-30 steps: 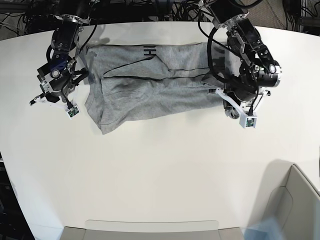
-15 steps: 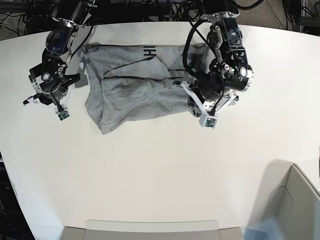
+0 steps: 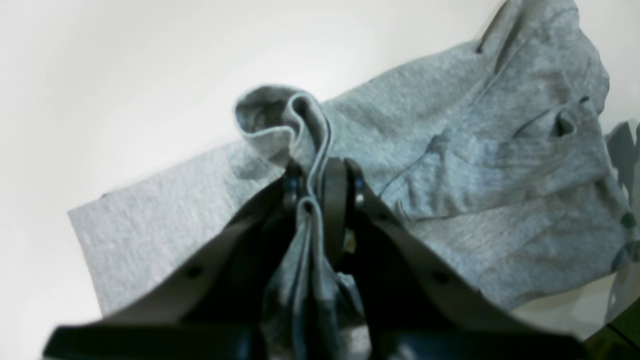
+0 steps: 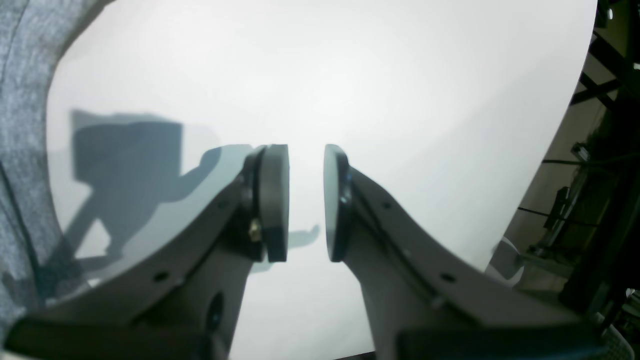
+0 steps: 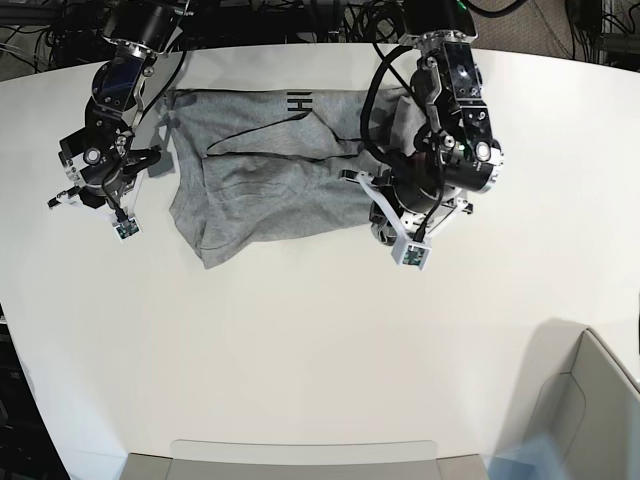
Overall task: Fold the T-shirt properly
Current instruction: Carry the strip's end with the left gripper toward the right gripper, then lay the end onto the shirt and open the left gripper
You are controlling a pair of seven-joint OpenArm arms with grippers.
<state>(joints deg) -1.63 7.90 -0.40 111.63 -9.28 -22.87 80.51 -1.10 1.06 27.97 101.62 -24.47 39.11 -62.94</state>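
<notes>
The heather-grey T-shirt (image 5: pixel 270 180) lies crumpled lengthwise across the far part of the white table (image 5: pixel 300 330), with a bit of black lettering (image 5: pixel 297 102) showing at its far edge. My left gripper (image 5: pixel 385 222) is over the shirt's right end. In the left wrist view it (image 3: pixel 317 182) is shut on a bunched fold of the grey shirt (image 3: pixel 450 150), and the hem curls above the fingertips. My right gripper (image 5: pixel 88 193) is just left of the shirt, apart from it. In the right wrist view it (image 4: pixel 306 200) is open and empty over bare table, with the shirt (image 4: pixel 20 125) at the left edge.
A grey bin (image 5: pixel 590 400) stands at the front right corner. A grey tray edge (image 5: pixel 300 455) runs along the front of the table. Black cables (image 5: pixel 330 20) hang behind the table's far edge.
My left arm has moved left along the shirt, carrying its right end over toward the middle. My right arm has barely moved, still just off the shirt's left end.
</notes>
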